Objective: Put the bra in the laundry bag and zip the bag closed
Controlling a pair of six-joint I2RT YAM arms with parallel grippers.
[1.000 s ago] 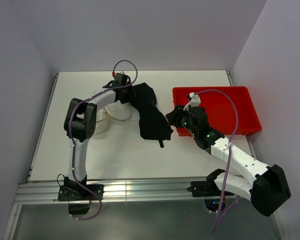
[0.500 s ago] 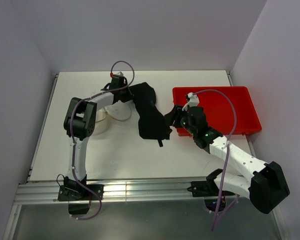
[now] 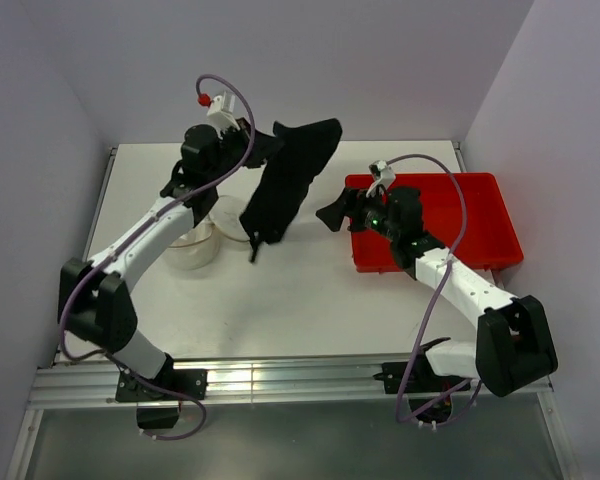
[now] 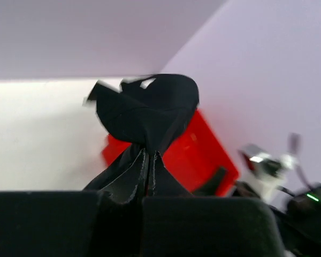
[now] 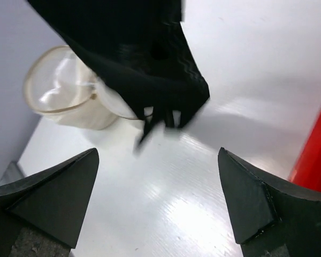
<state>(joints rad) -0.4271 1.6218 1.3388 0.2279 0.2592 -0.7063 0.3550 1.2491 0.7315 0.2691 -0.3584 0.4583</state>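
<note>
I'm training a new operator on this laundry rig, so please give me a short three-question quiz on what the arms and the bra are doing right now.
1. Which pincer holds the bra? A) left B) right C) both
2. True or false: the bra lies flat, held by nothing.
3. Fill in: the right pincer, near the red bin, is ____ and empty.

Key
1. A: the left pincer is clamped on the bra.
2. False: it hangs from the left pincer, outside the laundry bag.
3. open
</note>
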